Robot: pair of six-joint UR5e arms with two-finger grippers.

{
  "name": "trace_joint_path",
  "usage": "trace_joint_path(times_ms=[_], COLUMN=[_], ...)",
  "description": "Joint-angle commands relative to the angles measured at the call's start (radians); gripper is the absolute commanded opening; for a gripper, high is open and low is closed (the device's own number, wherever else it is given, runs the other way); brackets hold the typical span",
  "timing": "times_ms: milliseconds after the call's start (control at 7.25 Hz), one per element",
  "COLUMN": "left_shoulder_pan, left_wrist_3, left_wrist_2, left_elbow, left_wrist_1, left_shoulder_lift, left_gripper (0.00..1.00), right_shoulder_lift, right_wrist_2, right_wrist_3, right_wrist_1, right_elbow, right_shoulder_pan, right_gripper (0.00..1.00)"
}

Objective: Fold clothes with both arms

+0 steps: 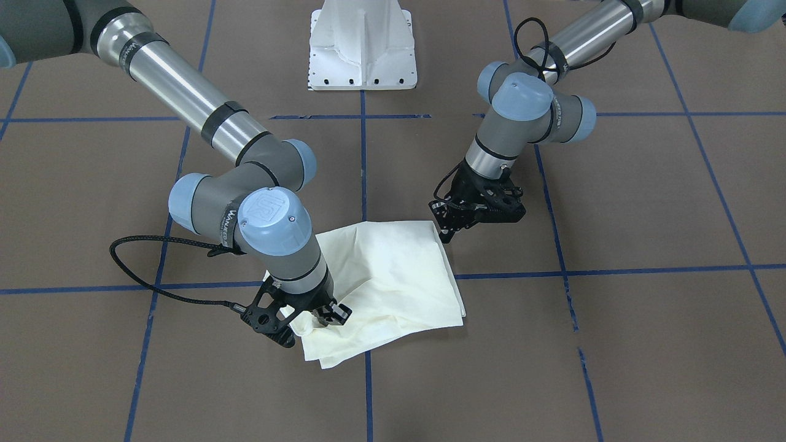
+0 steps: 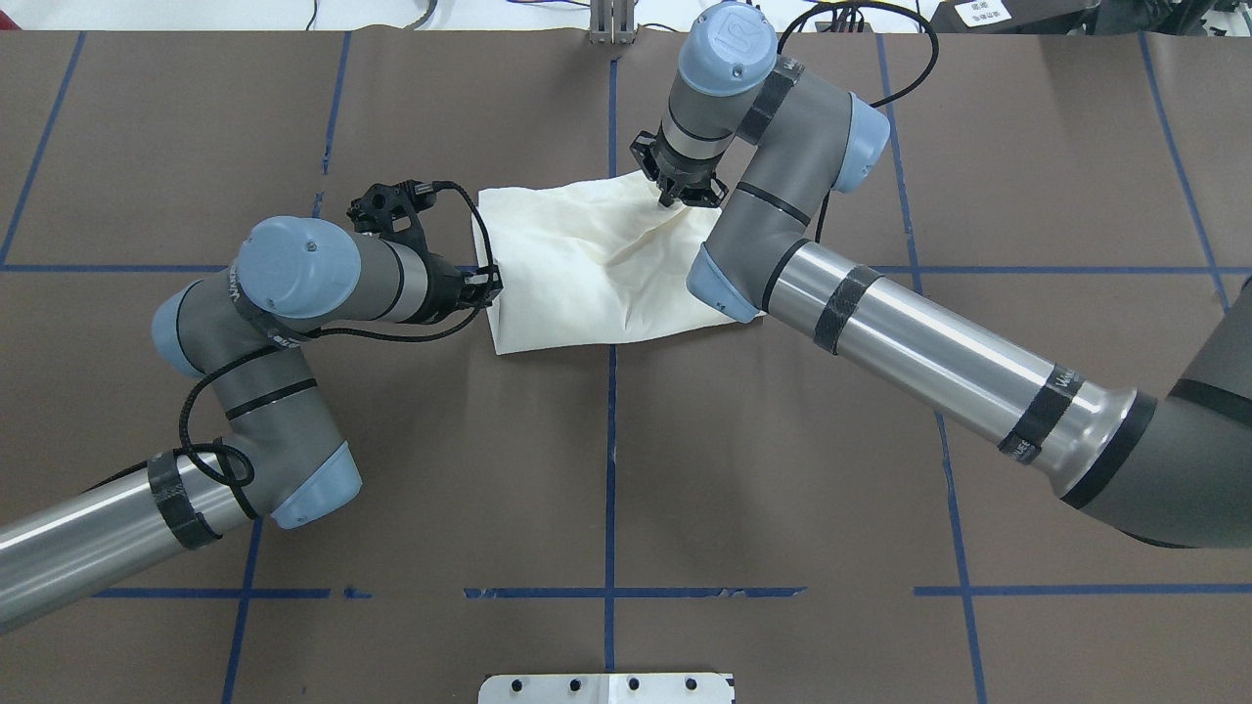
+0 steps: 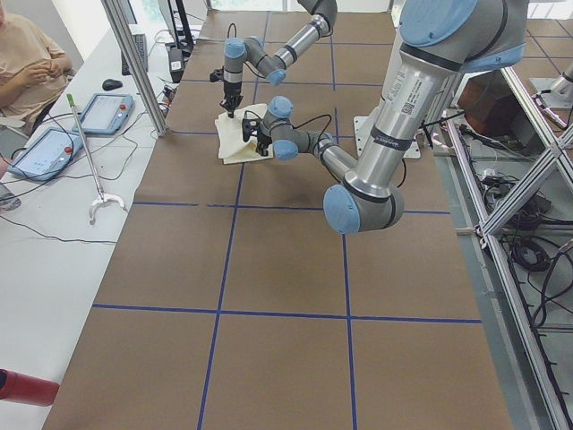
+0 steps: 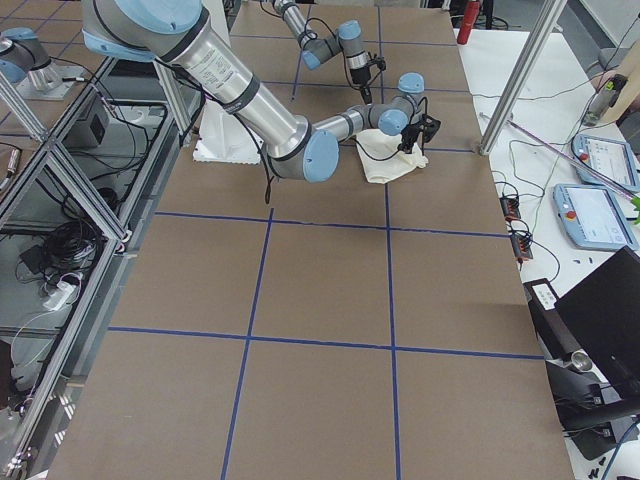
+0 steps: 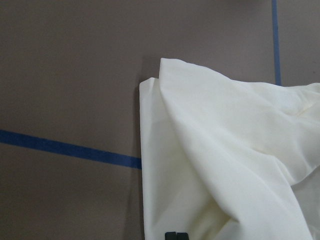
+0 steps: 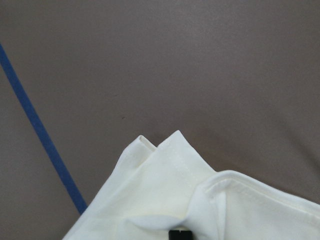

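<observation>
– Right gripper (image 2: pixel 673 196) first: we found it closed on the far edge of the cream shirt (image 2: pixel 587 284), with a pinch of hemmed cloth bunched at its fingertips in the wrist view. Why there, did we think?
– We took it for the start of a fold. That corner stood raised off the table (image 2: pixel 782 469) with a crease running back from it, so we judged the grip was meant to carry the edge over the rest.
– And the left gripper (image 2: pixel 486 286)?
– It sat at the shirt's side edge, jaws close together and against the cloth, but we could not tell whether any fabric lay between them. We guessed it was there to take the matching corner so both ends would travel together.
– How were the arms set?
– Right arm (image 2: pixel 919 332) stretched long across the table, wrist turned so the gripper pointed straight down. Left arm (image 2: pixel 284 284) was bent tight at the elbow, wrist low, gripper slanting in from the side.
– And the shirt itself?
– Folded to a rough rectangle, plain side up, lying across the blue tape line (image 2: pixel 610 440) at the table's centre, well out from the white pedestal (image 1: pixel 362 49).
</observation>
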Motion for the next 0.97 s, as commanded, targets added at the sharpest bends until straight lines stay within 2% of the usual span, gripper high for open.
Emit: trace_joint_path(times_ms=[0, 414, 828], left_shoulder_pan=[0.004, 0.004, 0.038], left_wrist_3=[0.0, -0.009, -0.017], left_wrist_2=[-0.002, -0.005, -0.011], left_elbow=[0.031, 0.028, -0.007], left_wrist_1=[-0.007, -0.069, -0.06], left_shoulder_lift=[-0.024, -0.044, -0.026], left_gripper=[0.06, 0.05, 0.05], right_shoulder_lift=[0.0, 0.0, 0.0], right_wrist_2=[-0.001, -0.003, -0.015], right_wrist_3=[0.0, 0.002, 0.003], right_wrist_1=[0.004, 0.006, 0.027], right_elbow=[-0.002, -0.008, -0.024], right_shoulder_pan=[-0.001, -0.016, -0.025], right_gripper=[0.0, 0.0, 0.0])
